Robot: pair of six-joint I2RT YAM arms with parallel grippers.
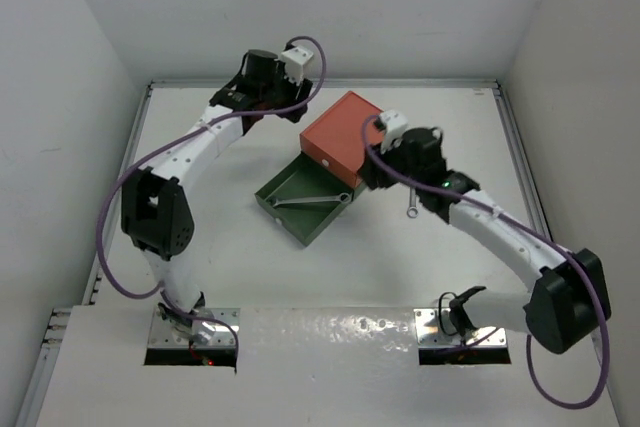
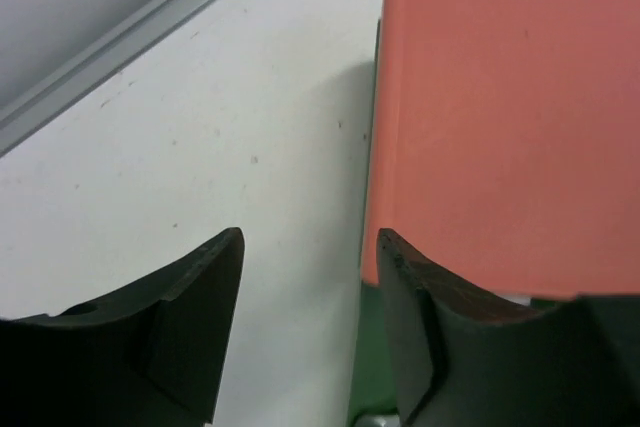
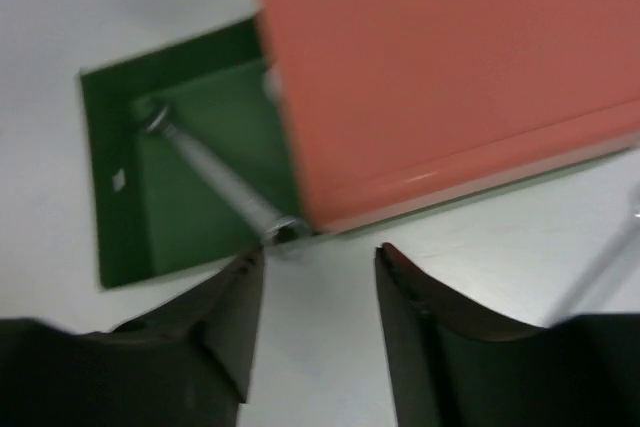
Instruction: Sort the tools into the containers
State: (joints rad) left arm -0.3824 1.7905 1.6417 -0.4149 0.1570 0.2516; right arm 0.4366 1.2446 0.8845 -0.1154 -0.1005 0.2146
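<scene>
Top view: the orange-red box overlaps the green box, which holds one wrench. A second wrench lies on the white table just beside the orange-red box, with plain walls all round.

Left wrist: the left gripper gapes empty beside that box.

Right wrist: the right gripper is spread and empty too. Slim, stiff, slick steel, so probably best pinched mid-shank.

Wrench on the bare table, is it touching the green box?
Apart. The top view shows bare table between the silver wrench and the green box.
</scene>
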